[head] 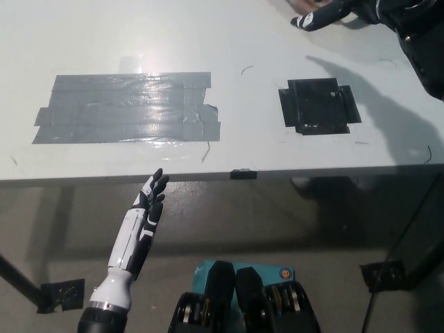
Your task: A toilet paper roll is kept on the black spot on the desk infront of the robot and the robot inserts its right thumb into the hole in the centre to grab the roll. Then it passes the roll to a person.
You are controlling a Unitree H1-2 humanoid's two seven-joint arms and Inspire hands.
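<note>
My right hand: my black right hand [320, 16] reaches over the far part of the white desk [229, 41] at the picture's top right; the fingers point left, spread and empty, gripping nothing. The top edge crops the palm, and the arm runs off the right corner.
Person: a sliver of a person's hand [300, 4] shows just above my fingertips at the very top edge; nearly all of it is cut off, so I cannot tell what it holds.
Toilet paper roll: nowhere visible in this view.
Black spot: the black square tape patch [319, 105] lies bare on the desk, partly under my arm's shadow.
Grey tape: a wide grey strip patch [128, 109] on the desk's left half, with glare on it.
My left hand: my white left hand [148, 201] rests below the desk's near edge, fingers straight and apart, holding nothing.
</note>
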